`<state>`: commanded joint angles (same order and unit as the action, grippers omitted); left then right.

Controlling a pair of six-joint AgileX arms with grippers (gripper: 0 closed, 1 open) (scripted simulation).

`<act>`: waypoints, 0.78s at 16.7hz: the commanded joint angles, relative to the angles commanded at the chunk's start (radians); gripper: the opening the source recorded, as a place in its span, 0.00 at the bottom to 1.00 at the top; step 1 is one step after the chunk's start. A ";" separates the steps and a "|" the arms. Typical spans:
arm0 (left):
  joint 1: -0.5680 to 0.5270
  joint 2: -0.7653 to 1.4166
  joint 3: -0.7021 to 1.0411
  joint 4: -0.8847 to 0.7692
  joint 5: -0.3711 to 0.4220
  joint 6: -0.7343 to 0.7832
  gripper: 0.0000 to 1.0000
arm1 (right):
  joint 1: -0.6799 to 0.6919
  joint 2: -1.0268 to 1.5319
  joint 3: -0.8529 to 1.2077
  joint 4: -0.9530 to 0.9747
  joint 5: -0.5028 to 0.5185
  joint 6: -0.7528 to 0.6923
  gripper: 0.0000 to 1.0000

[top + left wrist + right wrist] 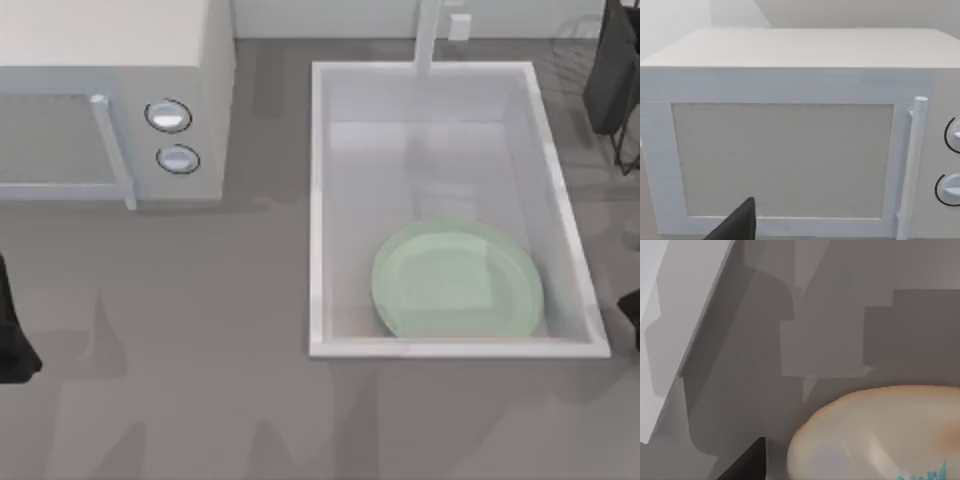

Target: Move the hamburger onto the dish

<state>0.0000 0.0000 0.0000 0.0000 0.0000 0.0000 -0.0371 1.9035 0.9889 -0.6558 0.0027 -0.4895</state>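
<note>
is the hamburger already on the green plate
No, the large round pale green plate lies bare inside the white sink basin.

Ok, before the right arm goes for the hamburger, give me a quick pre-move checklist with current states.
1. Dish in place: ok, it lies flat in the sink, near its front wall.
2. Dish surface free: ok, nothing lies on it.
3. Hamburger located: ok, close under the right wrist camera, resting on the grey counter.
4. Hamburger gripped: cannot tell.
5. Right gripper fingers: cannot tell.
6. Left arm out of the way: ok, it sits at the table's left edge, facing the microwave.
</note>
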 joint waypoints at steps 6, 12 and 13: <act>0.000 0.000 0.000 0.000 0.000 0.000 1.00 | 0.000 0.000 0.000 0.000 0.000 0.000 0.00; 0.000 0.000 0.000 0.000 0.000 0.000 1.00 | 0.000 -0.068 0.036 -0.070 -0.018 0.005 0.00; 0.000 0.000 0.000 0.000 0.000 0.000 1.00 | 0.000 -0.076 0.055 -0.093 -0.018 0.004 0.00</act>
<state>0.0000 0.0000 0.0000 0.0000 0.0000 0.0000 -0.0370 1.8273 1.0442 -0.7492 -0.0156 -0.4859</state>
